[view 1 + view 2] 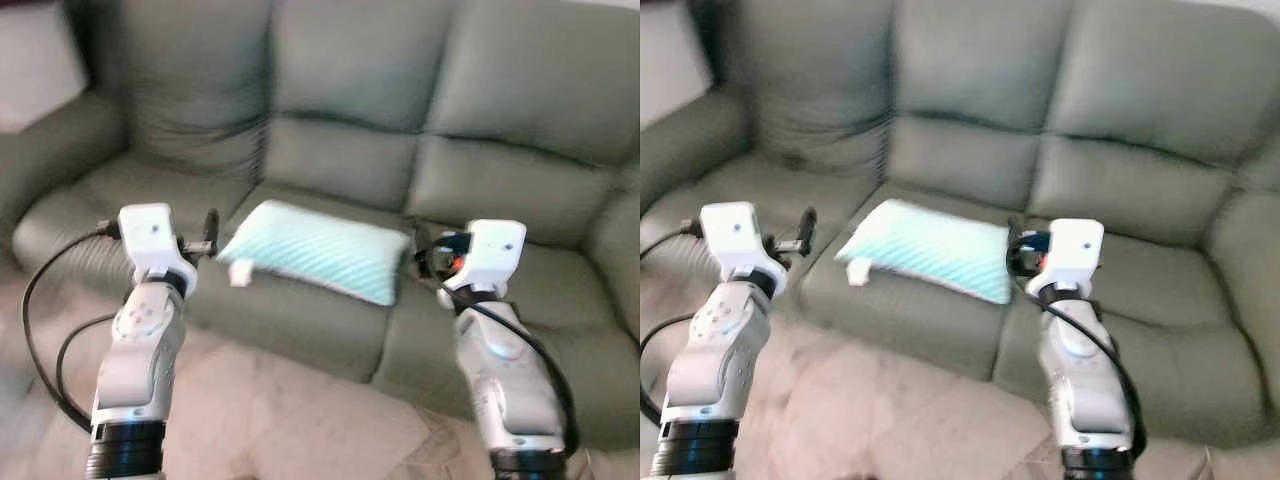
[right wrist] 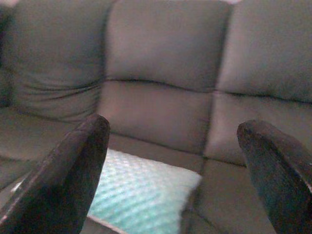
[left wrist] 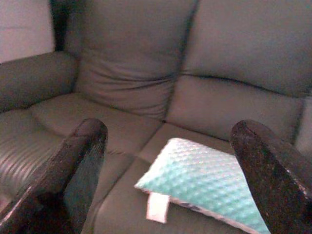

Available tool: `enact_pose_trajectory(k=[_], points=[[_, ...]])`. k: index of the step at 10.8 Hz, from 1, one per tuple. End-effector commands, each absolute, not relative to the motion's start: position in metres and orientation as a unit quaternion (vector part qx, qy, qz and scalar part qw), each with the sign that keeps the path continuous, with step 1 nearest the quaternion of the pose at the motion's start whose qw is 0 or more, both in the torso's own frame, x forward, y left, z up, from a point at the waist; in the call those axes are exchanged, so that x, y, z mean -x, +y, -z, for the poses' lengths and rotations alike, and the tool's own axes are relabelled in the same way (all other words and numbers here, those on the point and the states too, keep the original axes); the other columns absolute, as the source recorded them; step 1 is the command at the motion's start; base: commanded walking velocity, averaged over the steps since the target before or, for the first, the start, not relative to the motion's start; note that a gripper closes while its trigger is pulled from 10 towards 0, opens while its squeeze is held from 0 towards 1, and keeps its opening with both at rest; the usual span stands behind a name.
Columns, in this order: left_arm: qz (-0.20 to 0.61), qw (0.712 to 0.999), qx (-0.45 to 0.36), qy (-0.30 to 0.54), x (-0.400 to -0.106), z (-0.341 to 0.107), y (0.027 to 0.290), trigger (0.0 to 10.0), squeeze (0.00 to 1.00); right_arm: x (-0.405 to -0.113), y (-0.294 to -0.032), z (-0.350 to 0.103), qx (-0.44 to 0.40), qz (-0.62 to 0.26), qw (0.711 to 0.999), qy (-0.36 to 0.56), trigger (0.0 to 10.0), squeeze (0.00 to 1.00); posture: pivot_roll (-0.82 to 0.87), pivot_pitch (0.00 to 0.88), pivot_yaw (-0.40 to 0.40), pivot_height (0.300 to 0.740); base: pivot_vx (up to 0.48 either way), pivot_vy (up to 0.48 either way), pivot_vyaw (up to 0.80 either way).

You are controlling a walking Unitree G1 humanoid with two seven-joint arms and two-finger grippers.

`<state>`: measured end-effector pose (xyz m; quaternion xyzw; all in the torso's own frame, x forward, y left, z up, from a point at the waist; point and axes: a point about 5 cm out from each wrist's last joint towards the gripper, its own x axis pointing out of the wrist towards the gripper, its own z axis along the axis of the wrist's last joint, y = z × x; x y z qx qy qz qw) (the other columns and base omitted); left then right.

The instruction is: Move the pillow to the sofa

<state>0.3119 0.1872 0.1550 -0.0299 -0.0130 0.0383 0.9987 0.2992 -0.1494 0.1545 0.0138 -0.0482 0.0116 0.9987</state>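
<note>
The pillow point(image 1: 318, 250) lies flat on the sofa point(image 1: 350, 120) seat, between and just beyond the left gripper point(image 3: 170, 161) and right gripper point(image 2: 175, 161), both spread wide and empty, so the move looks done.

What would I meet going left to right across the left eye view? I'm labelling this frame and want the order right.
Sofa armrest → left end effector → pillow on the sofa's middle seat → right end effector.

Pale tiled floor point(image 1: 300, 420), light wall point(image 1: 35, 60) at left
</note>
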Motion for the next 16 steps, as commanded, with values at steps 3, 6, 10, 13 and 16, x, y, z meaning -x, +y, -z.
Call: enact_pose_trajectory(k=[3,6,10,13,16], points=[[-0.051,0.998,0.017,-0.011,-0.312,-0.154,0.194,10.0,0.0,-0.301,-0.143,-0.156,-0.016,-0.025,0.998,-0.051,10.0,0.0,-0.09,0.071,-0.022,0.74,0.0,0.0,0.8],[-0.081,0.996,0.03,-0.001,-0.311,-0.149,0.203,10.0,0.0,-0.301,-0.14,-0.156,-0.018,-0.032,0.998,-0.053,10.0,0.0,-0.09,0.071,-0.025,0.74,0.0,0.0,0.8],[-0.109,0.994,-0.01,0.006,-0.304,-0.142,0.217,10.0,0.0,-0.302,-0.136,-0.157,-0.02,-0.043,0.997,-0.054,10.0,0.0,-0.09,0.075,-0.029,0.74,0.0,0.0,0.8],[-0.103,0.994,-0.026,0.017,-0.301,-0.131,0.216,10.0,0.0,-0.304,-0.132,-0.157,-0.024,-0.053,0.997,-0.054,10.0,0.0,-0.08,0.078,-0.032,0.74,0.0,0.0,0.8],[-0.057,0.997,-0.033,0.035,-0.282,-0.107,0.211,10.0,0.0,-0.3,-0.134,-0.143,-0.024,-0.055,0.998,-0.032,10.0,0.0,-0.07,0.083,-0.034,0.74,0.0,0.0,0.8]])
